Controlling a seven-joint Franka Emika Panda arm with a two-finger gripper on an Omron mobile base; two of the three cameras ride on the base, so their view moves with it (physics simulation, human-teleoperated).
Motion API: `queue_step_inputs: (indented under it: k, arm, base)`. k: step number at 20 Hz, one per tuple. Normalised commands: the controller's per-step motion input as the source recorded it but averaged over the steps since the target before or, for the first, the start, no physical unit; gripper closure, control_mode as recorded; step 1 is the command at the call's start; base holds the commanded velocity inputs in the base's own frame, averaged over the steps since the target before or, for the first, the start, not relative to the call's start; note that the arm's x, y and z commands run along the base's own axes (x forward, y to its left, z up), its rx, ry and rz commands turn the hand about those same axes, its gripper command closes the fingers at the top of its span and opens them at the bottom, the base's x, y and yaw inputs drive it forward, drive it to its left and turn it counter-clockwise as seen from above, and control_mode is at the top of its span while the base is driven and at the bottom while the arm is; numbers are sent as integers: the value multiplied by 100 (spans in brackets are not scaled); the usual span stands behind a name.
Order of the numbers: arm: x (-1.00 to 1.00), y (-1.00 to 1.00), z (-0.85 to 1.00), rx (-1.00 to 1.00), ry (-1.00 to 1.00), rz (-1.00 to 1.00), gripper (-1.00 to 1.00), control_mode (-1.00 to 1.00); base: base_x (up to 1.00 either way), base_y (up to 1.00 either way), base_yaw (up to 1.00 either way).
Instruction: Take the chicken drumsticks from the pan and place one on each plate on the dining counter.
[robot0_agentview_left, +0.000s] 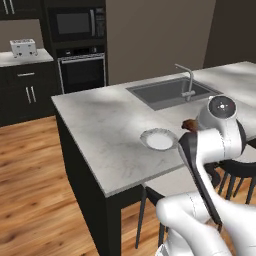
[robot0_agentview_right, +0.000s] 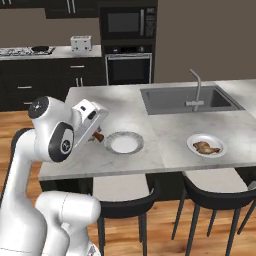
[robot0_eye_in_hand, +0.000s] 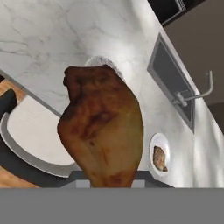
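The end effector (robot0_agentview_right: 96, 135) is clamped on 1 glossy golden-brown chicken drumstick (robot0_eye_in_hand: 103, 127), beside the empty round white plate (robot0_agentview_right: 124, 143) on the grey marbled tabletop (robot0_agentview_right: 165, 130).

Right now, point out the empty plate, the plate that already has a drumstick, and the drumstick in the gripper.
empty plate (robot0_agentview_right: 123, 143), right base view, its bare white centre.
filled plate (robot0_agentview_right: 196, 141), right base view, its bare left rim.
held drumstick (robot0_eye_in_hand: 103, 127), hand view, its plump middle.

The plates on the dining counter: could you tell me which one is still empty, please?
The plate beside the gripper is bare white. The other plate, in front of the sink, already holds a chicken drumstick.
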Motion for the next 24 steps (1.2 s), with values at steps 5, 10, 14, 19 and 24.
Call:
queue_step_inputs:
  k: [5,10,14,19,24]
  arm:
    - [100,0,-39,2,26,-1,100,-100]
    - [90,4,-72,0,15,-1,100,-100]
    - [64,0,-96,0,2,0,100,-100]
    - [43,-1,-93,0,0,-1,100,-100]
    - [47,-2,-68,0,0,0,100,-100]
  base:
    - [0,0,0]
    - [0,0,0]
    - [0,0,0]
    - [0,0,0]
    - [0,0,0]
